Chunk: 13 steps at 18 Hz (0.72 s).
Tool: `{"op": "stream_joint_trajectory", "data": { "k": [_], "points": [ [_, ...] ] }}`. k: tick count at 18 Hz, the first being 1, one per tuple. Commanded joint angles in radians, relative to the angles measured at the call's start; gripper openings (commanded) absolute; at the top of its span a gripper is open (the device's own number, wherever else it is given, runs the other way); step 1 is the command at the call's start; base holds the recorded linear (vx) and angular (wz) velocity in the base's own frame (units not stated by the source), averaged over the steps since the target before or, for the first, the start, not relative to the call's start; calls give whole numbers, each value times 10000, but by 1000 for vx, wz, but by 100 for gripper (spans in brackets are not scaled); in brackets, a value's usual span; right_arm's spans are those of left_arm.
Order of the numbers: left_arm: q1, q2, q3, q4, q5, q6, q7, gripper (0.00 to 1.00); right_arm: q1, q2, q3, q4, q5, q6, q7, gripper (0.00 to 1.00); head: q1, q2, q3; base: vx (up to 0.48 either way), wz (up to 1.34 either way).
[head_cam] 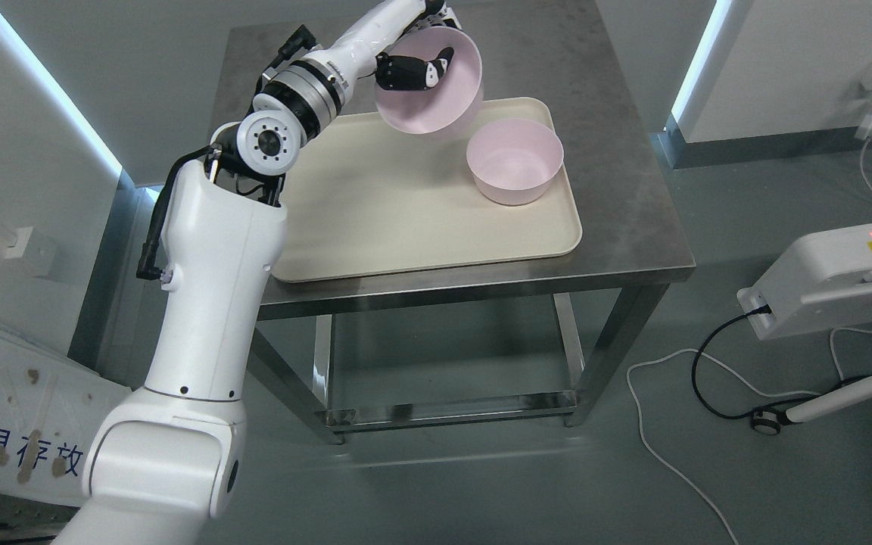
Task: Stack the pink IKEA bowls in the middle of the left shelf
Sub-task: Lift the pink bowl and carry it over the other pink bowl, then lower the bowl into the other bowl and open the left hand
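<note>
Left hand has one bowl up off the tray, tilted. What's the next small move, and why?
Probably level the held bowl and bring it over the second bowl. The left hand grips it with fingers inside the rim, tipped toward the camera, up and to the left of the other bowl, which sits upright on the tray. It would need levelling to nest.

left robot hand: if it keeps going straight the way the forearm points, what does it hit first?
The left robot hand grips the lifted pink bowl, fingers inside. The forearm points up-right, so past that bowl the line runs over bare steel table. It looks free, but depth is unclear.
</note>
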<state>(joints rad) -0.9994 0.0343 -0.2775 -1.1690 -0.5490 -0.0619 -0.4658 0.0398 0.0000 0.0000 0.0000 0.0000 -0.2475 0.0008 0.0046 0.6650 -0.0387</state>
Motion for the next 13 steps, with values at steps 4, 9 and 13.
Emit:
{"op": "stream_joint_trajectory", "data": {
  "k": [4,9,13],
  "points": [
    [-759,-168,-4648,1412,1762,143,1068,2,0,-174,-46,-175,-16,6,-8,100,0,0,0,0,0],
    [-774,-168,-4421,2822,1747,66,1528,2,0,-174,-46,-175,-16,6,-8,100,0,0,0,0,0],
    [-774,-168,-3485,3130,1671,51,1544,3,0,-174,-46,-175,-16,6,-8,100,0,0,0,0,0]
  ]
}}
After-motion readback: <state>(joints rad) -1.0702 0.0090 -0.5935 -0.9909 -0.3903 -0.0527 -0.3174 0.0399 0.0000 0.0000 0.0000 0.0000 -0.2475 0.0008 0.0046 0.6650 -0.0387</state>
